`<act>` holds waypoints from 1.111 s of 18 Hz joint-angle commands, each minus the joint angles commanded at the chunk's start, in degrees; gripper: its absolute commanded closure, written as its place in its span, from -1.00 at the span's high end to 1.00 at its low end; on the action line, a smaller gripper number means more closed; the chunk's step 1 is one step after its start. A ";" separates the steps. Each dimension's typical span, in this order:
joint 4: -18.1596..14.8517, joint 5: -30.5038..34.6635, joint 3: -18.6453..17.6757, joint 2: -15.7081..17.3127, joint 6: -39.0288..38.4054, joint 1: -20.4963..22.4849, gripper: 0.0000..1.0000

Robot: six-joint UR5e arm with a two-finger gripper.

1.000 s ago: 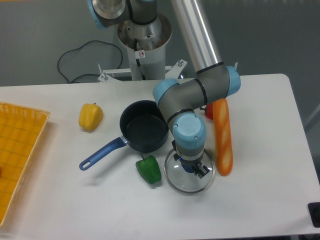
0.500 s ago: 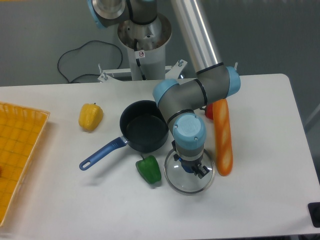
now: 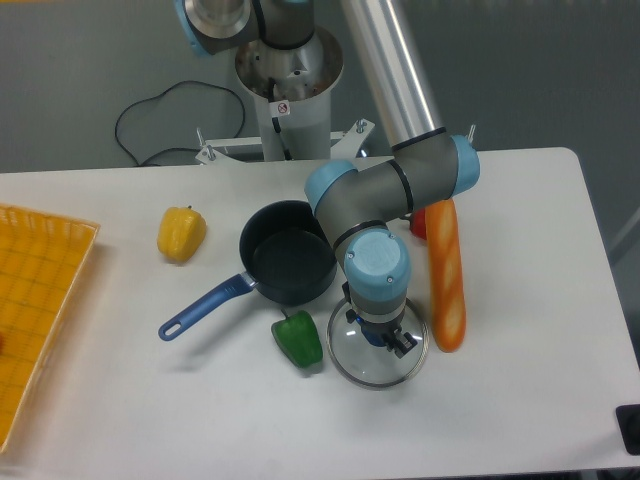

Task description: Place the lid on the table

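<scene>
The lid (image 3: 378, 352) lies on the white table (image 3: 520, 380), just right of the green pepper (image 3: 298, 339) and near the pan (image 3: 288, 264). The gripper (image 3: 384, 337) sits over its centre, its fingers partly hiding the knob, so its grip cannot be told. Being rimmed glass, the lid is likely stiff, slippery and breakable, best held by the knob.

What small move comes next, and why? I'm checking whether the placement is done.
Probably open the fingers and lift straight up. The glass lid appears to lie flat on the white table, beside the saucepan, with the gripper over its centre.
</scene>
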 joint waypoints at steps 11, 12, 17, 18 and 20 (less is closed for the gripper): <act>0.09 0.00 0.00 -0.18 0.00 -0.18 0.31; 0.09 0.00 0.00 -0.18 0.00 -0.18 0.31; 0.09 0.00 0.00 -0.18 0.00 -0.18 0.31; 0.09 -0.09 0.00 -0.18 0.00 -0.18 0.31; 0.09 0.00 0.00 -0.18 0.00 -0.18 0.31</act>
